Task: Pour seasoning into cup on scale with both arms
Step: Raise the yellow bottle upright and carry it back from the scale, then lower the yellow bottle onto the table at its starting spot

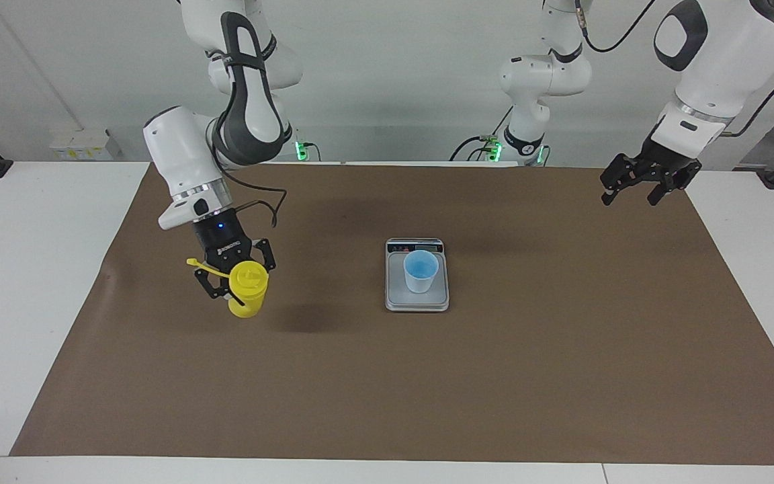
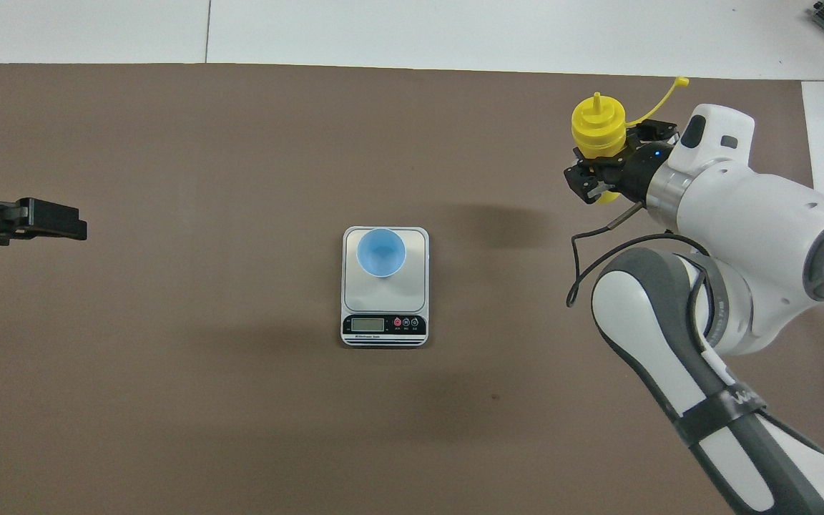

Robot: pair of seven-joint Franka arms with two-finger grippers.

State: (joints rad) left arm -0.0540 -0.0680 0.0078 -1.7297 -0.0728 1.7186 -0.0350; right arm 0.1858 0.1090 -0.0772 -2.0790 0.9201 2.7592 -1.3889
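The right arm comes down from its base and bends at the elbow, and its wrist reaches out nearly level over the right arm's end of the table. The right gripper (image 1: 236,279) (image 2: 606,170) has its fingers closed around a yellow bottle (image 1: 246,290) (image 2: 599,129) and holds it upright. The left arm waits, raised at its own end. The left gripper (image 1: 635,191) (image 2: 54,220) hangs tilted downward, with its fingers spread apart.

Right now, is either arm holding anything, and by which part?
The right pincer grips the seasoning bottle around its upper body, just under the cap. The left pincer holds nothing.
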